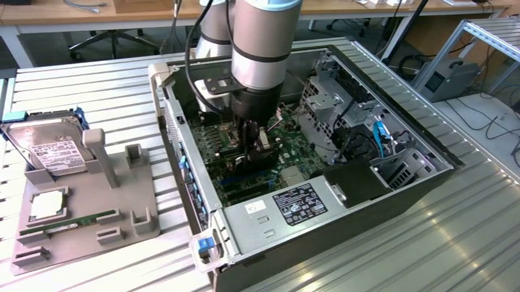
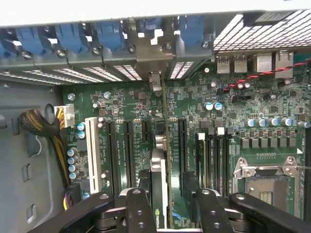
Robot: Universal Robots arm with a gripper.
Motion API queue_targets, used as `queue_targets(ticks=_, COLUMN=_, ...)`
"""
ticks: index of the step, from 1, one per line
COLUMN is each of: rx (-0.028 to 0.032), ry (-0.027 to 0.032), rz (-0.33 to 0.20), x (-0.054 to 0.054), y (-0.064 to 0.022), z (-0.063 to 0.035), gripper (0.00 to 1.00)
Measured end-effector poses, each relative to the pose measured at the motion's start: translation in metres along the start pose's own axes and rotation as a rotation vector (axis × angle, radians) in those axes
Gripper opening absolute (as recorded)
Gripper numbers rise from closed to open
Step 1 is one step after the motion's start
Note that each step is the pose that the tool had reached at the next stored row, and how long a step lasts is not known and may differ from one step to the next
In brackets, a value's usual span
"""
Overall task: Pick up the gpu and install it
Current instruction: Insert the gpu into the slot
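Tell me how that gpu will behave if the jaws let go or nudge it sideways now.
The gpu stands on edge over the motherboard, so it looks apt to tip if not seated. It appears a thin, stiff board, so it probably won't flex much. A sideways push could strain its slot edge, which seems fragile.

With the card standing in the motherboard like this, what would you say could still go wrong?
1. The gpu stands edge-on in a slot with the hand straddling it; if not fully seated, it may tilt.
2. Neighbouring slots sit close, so a sideways nudge might strain the card.
3. Its bracket may miss the rear opening.
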State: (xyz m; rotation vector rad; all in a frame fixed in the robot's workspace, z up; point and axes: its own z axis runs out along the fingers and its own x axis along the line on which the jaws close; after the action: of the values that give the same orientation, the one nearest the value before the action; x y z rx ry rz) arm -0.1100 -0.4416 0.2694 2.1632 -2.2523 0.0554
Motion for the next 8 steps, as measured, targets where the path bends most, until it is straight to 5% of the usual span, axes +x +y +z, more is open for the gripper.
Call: queue_targets(ticks=8, rx=0.0000, ry=-0.0002, rz=0.000, x=-0.005, y=-0.0001, z=-0.0236, gripper=0.39)
